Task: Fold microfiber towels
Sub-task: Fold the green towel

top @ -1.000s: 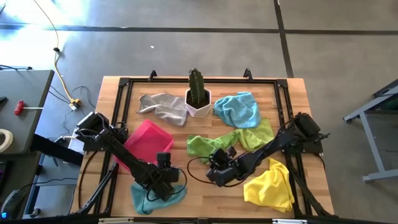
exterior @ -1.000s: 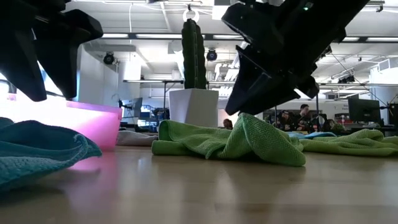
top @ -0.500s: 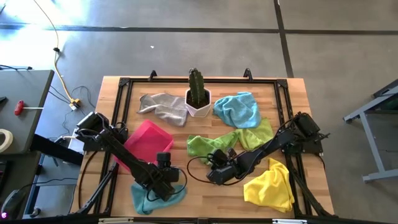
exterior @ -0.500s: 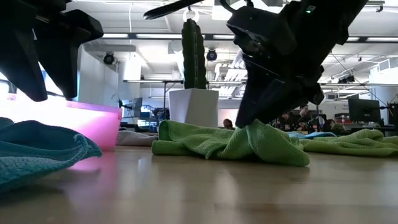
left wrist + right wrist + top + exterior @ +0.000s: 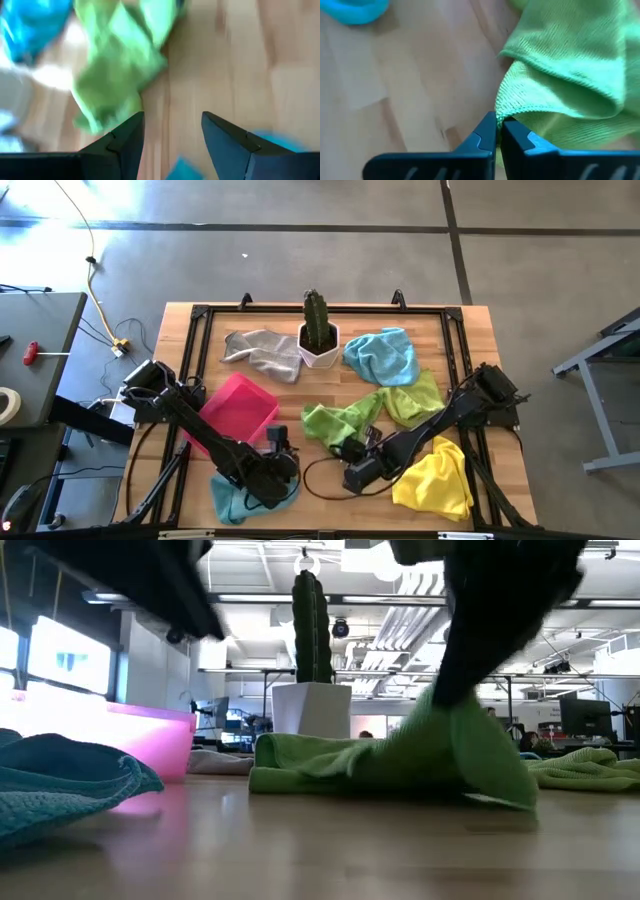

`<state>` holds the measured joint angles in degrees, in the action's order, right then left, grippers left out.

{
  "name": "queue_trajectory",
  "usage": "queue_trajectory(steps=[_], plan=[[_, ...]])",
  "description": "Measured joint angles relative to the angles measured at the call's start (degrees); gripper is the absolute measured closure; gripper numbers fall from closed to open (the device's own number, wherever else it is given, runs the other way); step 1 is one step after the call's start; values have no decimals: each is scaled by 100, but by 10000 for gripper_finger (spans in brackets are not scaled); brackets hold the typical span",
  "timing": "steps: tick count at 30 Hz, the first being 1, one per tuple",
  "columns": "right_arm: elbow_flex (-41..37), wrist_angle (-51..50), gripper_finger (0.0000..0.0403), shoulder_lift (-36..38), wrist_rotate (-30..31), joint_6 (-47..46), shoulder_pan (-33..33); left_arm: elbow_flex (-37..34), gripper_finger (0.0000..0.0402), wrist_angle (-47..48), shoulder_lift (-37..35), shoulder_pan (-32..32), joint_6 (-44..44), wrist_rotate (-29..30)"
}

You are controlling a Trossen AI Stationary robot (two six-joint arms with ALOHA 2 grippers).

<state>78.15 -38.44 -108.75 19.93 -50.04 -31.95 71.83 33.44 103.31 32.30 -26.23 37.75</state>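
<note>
The lime green towel (image 5: 345,420) lies crumpled mid-surface; the right hand (image 5: 498,131) has its fingers pinched on its hemmed edge. Soft and light (likely to drape and drag), best gripped at corners. The left hand (image 5: 172,132) hovers open over the teal towel (image 5: 232,498)

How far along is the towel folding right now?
Nothing looks folded yet. In hand: the right pincer is shut on an edge of the lime green towel. The left pincer hangs open above the teal towel. The grey, light blue and yellow towels lie crumpled, all left to fold.
</note>
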Motion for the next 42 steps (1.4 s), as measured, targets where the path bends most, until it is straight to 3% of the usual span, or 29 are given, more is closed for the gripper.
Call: queue_trajectory(steps=[8,14,18,26,31,36,42], plan=[[1574,-2044,402,10,817,403,-317,0,213,-1814,-2,-245,870,306],[2271,-2585,402,13,1418,404,-434,0,213,-2351,-1,-458,998,354],[2353,-2588,402,16,1619,379,-446,2,213,-2419,92,-549,996,455],[2223,-2594,403,15,1656,361,-367,2,213,-2524,541,-573,796,1566],[2222,-2611,403,15,1656,389,-369,2,217,-2434,699,-584,678,1833],[2223,-2629,403,15,1611,402,-369,2,255,-2203,743,-600,518,1994],[2222,-2659,403,13,1567,402,-371,2,333,-2106,743,-604,455,2016]])
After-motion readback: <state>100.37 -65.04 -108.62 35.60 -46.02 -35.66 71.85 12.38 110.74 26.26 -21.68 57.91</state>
